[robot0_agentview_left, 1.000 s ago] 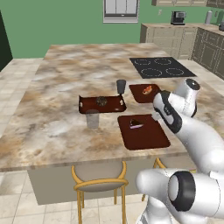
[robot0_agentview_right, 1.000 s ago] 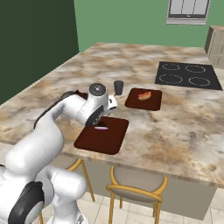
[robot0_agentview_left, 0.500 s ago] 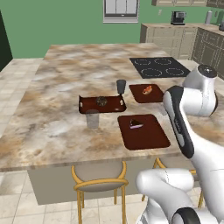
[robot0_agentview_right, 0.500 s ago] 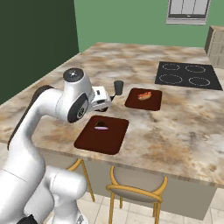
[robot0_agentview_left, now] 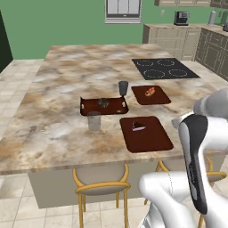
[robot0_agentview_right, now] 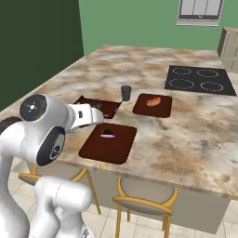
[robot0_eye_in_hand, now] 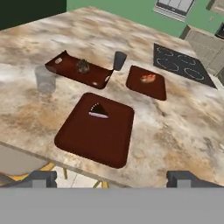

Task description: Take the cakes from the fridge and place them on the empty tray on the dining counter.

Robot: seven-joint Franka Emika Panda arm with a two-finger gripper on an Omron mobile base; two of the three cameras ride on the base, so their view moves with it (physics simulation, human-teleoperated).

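One dark layered cake (robot0_eye_in_hand: 98, 110) lies on the far half of the large flat red-brown tray (robot0_eye_in_hand: 92, 140), near the front edge of the marble dining counter (robot0_eye_in_hand: 175, 127). The same slice (robot0_agentview_left: 138, 126) and tray (robot0_agentview_left: 149, 138) show in the left base view, and the tray (robot0_agentview_right: 104, 146) again in the right base view. My gripper (robot0_eye_in_hand: 113, 178) is open, drawn back above the counter's near edge, with nothing between its fingertips (robot0_eye_in_hand: 43, 177). The fridge is out of view.
Behind the tray stand a rimmed tray (robot0_agentview_left: 89, 107) holding a round dark pastry (robot0_agentview_left: 103, 103), a clear glass (robot0_agentview_left: 94, 120), a dark cup (robot0_agentview_left: 123, 87) and a smaller flat tray (robot0_agentview_left: 158, 99) with reddish food (robot0_agentview_left: 149, 91). The black cooktop (robot0_agentview_left: 164, 68) lies farther back. Yellow stools (robot0_agentview_left: 101, 187) stand under the near edge.
The arm has lifted and pulled back from the large tray toward the base. The cake slice stays where it was on the tray. The jaws have stayed open.
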